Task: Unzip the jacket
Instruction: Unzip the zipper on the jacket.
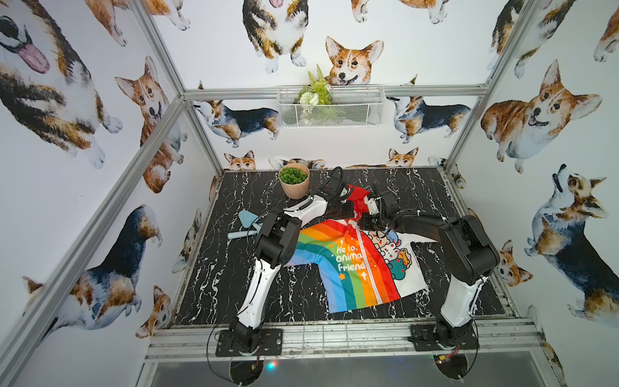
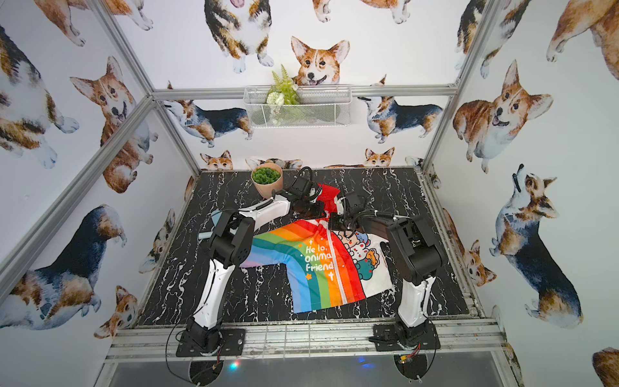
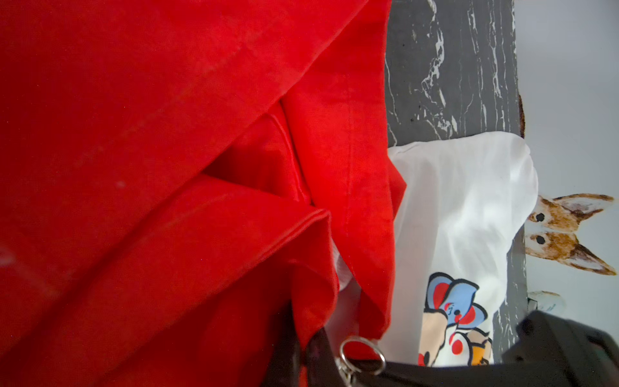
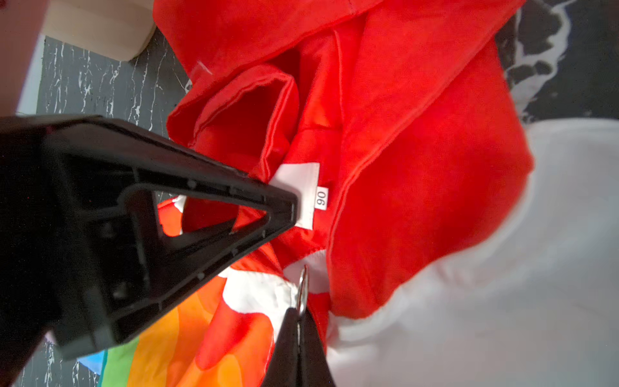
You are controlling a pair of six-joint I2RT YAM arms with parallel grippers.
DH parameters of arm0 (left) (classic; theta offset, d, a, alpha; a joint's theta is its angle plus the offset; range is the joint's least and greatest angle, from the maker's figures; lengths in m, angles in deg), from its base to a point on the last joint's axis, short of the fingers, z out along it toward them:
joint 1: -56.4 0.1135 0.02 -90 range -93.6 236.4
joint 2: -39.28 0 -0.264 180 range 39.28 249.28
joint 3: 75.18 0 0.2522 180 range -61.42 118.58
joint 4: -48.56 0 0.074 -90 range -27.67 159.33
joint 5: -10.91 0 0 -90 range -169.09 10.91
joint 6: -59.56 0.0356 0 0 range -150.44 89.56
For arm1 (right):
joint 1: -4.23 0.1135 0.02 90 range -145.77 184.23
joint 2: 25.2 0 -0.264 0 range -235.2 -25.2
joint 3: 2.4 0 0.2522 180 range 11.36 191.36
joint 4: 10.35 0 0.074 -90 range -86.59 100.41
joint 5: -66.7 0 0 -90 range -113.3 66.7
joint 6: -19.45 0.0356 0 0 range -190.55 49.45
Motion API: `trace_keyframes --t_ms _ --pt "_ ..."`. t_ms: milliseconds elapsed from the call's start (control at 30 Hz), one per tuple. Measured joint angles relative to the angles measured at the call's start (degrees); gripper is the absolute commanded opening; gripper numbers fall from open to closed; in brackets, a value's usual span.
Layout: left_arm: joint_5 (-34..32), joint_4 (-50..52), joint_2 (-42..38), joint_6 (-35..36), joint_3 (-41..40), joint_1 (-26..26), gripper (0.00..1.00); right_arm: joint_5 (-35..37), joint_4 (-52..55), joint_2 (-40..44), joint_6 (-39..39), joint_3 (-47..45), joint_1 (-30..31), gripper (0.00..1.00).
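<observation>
The rainbow-and-white jacket (image 1: 348,278) lies flat, front up, zipper (image 1: 368,264) closed, red hood (image 1: 360,194) crumpled.

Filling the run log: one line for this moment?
left fingers: shut on red collar of rainbow-striped hooded fabric jacket | right fingers: shut on silver metal zipper-pull ring | white zipper: closed

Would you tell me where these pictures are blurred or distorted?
In both top views the wide lens splays the frame posts outward, and a coloured light glints on the glossy strip below. In the left wrist view the red hood is soft, the zipper ring crisp. In the right wrist view the size label is sharp, the white fabric blurred.
</observation>
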Motion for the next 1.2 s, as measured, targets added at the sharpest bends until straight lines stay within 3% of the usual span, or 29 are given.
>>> trace_keyframes --t_ms 667,1067,1100,1200 --pt "3.0 -1.9 -1.7 0.1 -2.5 0.7 0.00 -5.5 -3.7 4.8 -7.5 -5.2 0.0 0.00" --pt "5.2 -5.6 -3.9 0.3 -5.2 1.0 0.00 -4.5 1.1 7.6 -14.2 -4.2 0.4 0.00" --pt "5.5 -6.1 -4.2 0.3 -5.6 1.2 0.00 -4.3 2.1 7.9 -14.8 -4.1 0.5 0.01" --pt "6.1 -7.1 -4.9 0.2 -7.0 1.2 0.00 -3.8 5.0 9.3 -16.0 -4.2 0.7 0.22"
